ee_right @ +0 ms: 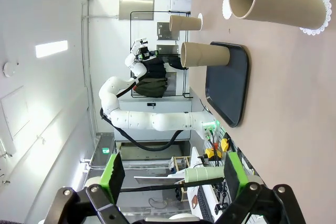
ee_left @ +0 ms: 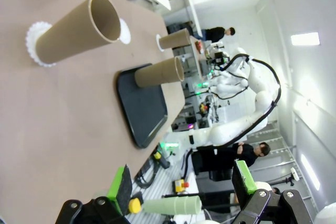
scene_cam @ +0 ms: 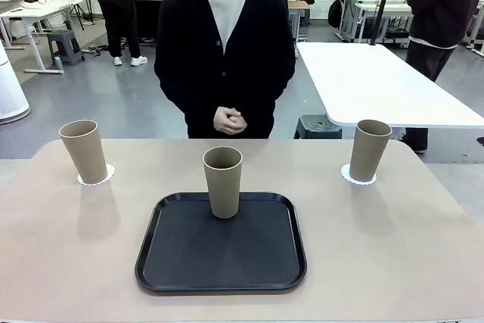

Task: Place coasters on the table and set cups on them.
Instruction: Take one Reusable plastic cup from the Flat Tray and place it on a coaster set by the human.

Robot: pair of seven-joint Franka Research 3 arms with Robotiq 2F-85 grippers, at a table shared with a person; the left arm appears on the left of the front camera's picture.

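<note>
2 of 3 done: tall tapered matte taupe left cup (scene_cam: 84, 150) and right cup (scene_cam: 370, 149) sit on scalloped white paper coasters (scene_cam: 110, 175), far on the smooth beige desk (scene_cam: 68, 255). Third cup (scene_cam: 223, 179) stands on the black rounded-square tray (scene_cam: 227, 259), centre. Third coaster (ee_left: 124, 31) lies bare beyond it. Left hand (ee_left: 181, 179) and right hand (ee_right: 173, 169) are wide open and empty.

Bare table (scene_cam: 68, 247) lies open between the cup (scene_cam: 224, 183) on the tray (scene_cam: 189, 251) and the outer cups (scene_cam: 85, 151) at either side.
</note>
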